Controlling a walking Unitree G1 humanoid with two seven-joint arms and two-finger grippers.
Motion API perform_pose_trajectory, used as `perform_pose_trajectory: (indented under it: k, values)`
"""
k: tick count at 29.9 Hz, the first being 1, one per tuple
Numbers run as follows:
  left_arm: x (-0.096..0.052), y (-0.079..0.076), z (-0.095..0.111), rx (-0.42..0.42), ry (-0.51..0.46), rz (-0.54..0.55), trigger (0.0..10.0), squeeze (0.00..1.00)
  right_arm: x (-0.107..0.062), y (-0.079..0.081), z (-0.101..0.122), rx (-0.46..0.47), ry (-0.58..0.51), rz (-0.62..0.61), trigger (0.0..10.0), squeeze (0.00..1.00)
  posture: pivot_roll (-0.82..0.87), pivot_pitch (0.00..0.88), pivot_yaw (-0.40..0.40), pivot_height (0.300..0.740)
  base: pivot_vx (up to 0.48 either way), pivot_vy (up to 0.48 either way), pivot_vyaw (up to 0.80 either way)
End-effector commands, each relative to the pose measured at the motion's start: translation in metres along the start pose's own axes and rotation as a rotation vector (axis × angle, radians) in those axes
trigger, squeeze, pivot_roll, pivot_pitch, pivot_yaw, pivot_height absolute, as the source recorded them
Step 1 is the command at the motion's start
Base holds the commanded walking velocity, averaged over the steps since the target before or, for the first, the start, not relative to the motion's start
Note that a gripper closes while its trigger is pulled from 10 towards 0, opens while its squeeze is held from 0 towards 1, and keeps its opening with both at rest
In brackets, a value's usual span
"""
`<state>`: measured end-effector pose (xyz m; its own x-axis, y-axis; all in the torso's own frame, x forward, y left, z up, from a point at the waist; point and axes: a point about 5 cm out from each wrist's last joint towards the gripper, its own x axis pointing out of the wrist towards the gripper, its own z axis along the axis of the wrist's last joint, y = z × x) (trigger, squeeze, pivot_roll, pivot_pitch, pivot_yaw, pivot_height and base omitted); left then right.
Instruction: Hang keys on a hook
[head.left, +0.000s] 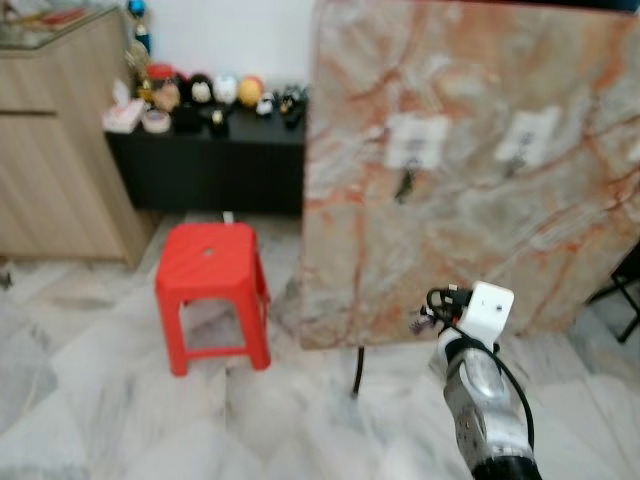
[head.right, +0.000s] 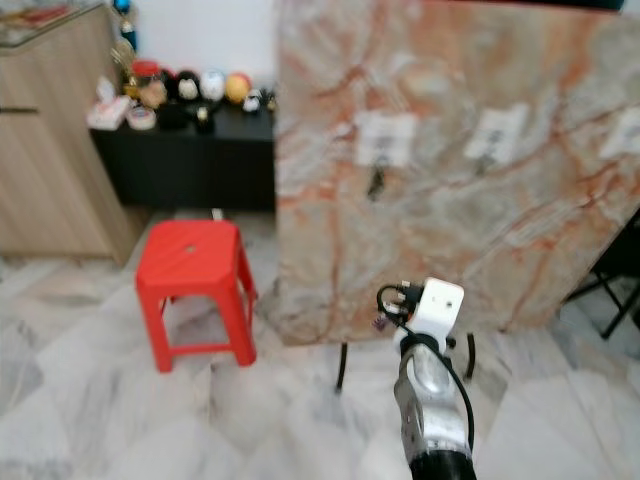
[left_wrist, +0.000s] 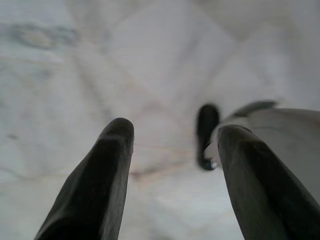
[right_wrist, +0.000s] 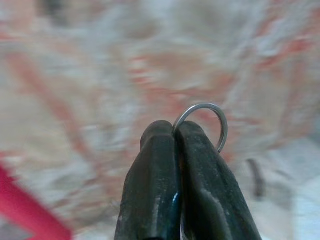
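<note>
Key ring: a thin steel loop pinched between the closed fingertips of the right gripper, its arc standing clear above and beside the tips; any keys hanging below are hidden. Judged light, rigid and slippery, it is best held at the ring itself, leaving the open arc free to pass over a hook. The right arm reaches forward, low and near, toward the marble-patterned panel, well short of the three white hook plates, one of which bears a dark hanging item. A red stool stands to the left. The left gripper, fingers apart and empty, hangs over the floor.
</note>
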<state>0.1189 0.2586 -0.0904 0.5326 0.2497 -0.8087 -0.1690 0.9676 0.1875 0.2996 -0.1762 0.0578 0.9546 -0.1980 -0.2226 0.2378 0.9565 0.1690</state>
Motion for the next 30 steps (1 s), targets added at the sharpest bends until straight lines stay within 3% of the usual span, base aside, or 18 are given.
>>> perform_pose_trajectory:
  k: [1, 10, 19, 25, 30]
  values:
    - [-0.001, 0.003, -0.005, 0.019, 0.018, 0.004, 10.0, 0.0, 0.003, 0.005, 0.008, 0.012, -0.03, 0.011, 10.0, 0.0, 0.09, 0.0, -0.053, 0.729, 0.0, -0.469, 0.0]
    - [-0.002, -0.001, -0.008, -0.027, 0.028, -0.008, 10.0, 0.0, 0.004, 0.004, 0.009, 0.011, -0.031, 0.002, 10.0, 0.0, 0.09, 0.0, -0.057, 0.729, 0.0, -0.078, 0.0]
    - [-0.002, 0.0, -0.009, -0.026, 0.032, -0.007, 10.0, 0.0, 0.004, -0.001, 0.009, 0.012, -0.03, -0.029, 10.0, 0.0, 0.09, 0.0, -0.061, 0.729, 0.326, 0.0, 0.0]
    - [0.001, -0.012, 0.001, -0.023, 0.015, -0.023, 10.0, 0.0, 0.004, -0.004, 0.008, 0.014, -0.024, -0.043, 10.0, 0.0, 0.09, 0.0, -0.061, 0.729, 0.342, 0.0, 0.0]
    - [0.003, -0.018, 0.005, -0.024, 0.006, -0.031, 10.0, 0.0, 0.004, -0.005, 0.006, 0.019, -0.007, -0.053, 10.0, 0.0, 0.09, 0.0, -0.064, 0.729, 0.346, 0.0, -0.64]
